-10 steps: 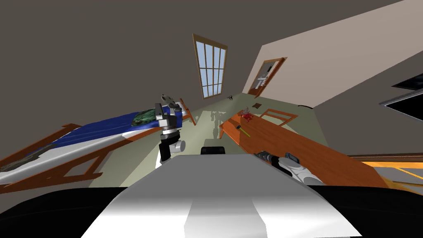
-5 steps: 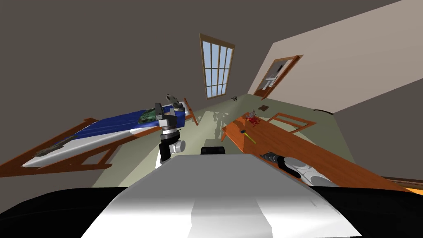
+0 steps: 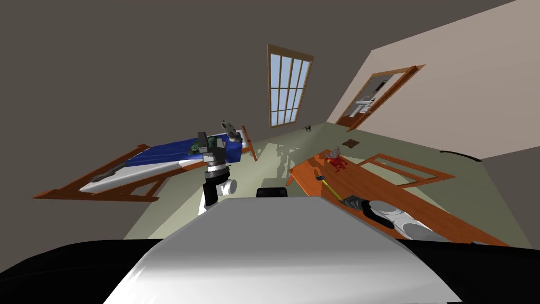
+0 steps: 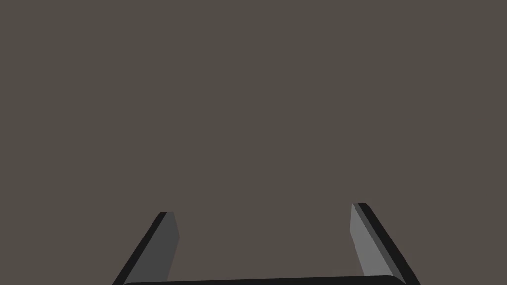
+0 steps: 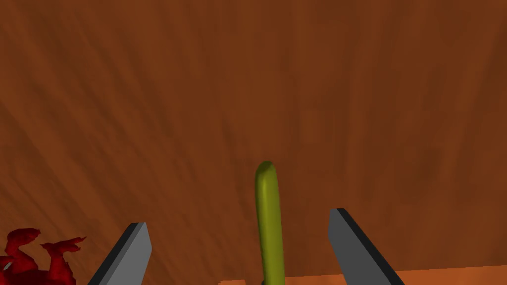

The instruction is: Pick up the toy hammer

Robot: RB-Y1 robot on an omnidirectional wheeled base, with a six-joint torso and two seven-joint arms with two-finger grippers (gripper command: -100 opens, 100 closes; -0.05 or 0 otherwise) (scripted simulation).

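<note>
Toy hammer (image 3: 328,186), dark head and yellow-green handle, lying flat on the brown wooden table (image 3: 379,184), close to its long edge and toward the far end. Right gripper (image 5: 238,217) low over it, fingers spread wide either side of the handle, not touching. Red toy (image 3: 336,162) nearer the far corner. Left gripper (image 4: 263,209) raised, likewise spread apart.
</note>
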